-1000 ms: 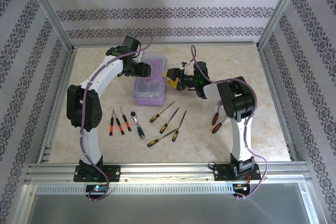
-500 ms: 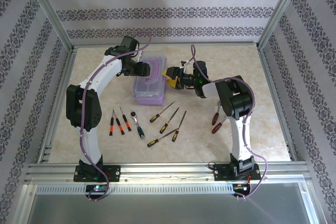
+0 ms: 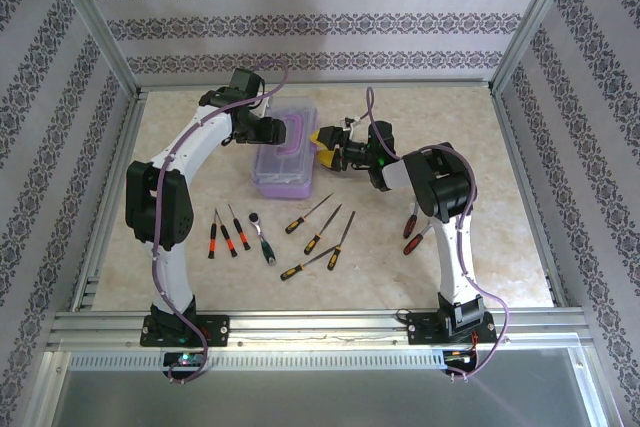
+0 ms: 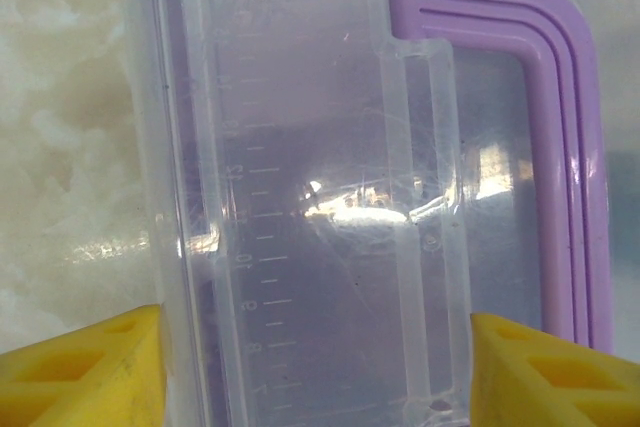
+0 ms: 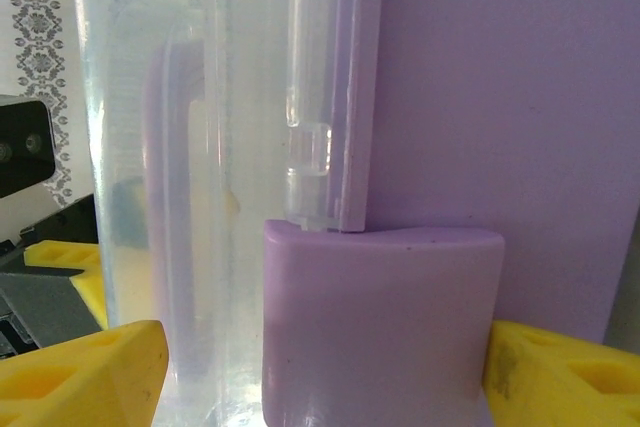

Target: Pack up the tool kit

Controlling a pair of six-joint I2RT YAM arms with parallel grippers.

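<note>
Nearest the front edge of the table [image 3: 500, 247], left of its middle, lie three small red-handled screwdrivers [image 3: 229, 238] side by side, with a dark-handled ratchet [image 3: 264, 242] just beside them on the right. Toward the middle lie four black-and-orange screwdrivers [image 3: 322, 230], all slanted and close together. Over toward the right edge, two red-handled tools [image 3: 411, 230] are partly hidden under the right arm. Farther back, a little left of the table's centre, stands the tool kit [image 3: 285, 172], flat on the table with its lid down. The left gripper [image 3: 272, 133] reaches over it from the left. In the left wrist view this claw [image 4: 315, 367] has its yellow fingers [image 4: 90, 367] well apart above the clear lid [image 4: 300, 147], one at the lid's edge and the other over the purple handle [image 4: 560, 147]. Whether the tips touch the lid cannot be told. The right gripper [image 3: 322, 147] is at the kit's right side. In the right wrist view this claw [image 5: 325, 367] is also spread, and the purple latch [image 5: 385, 327] stands between its fingers [image 5: 80, 377]. One finger sits at the latch's edge and the other stands apart from it, in front of the clear lid. Behind the latch rises the lilac base [image 5: 500, 87]. Beyond the table's far edge is a patterned wall [image 3: 320, 27].
</note>
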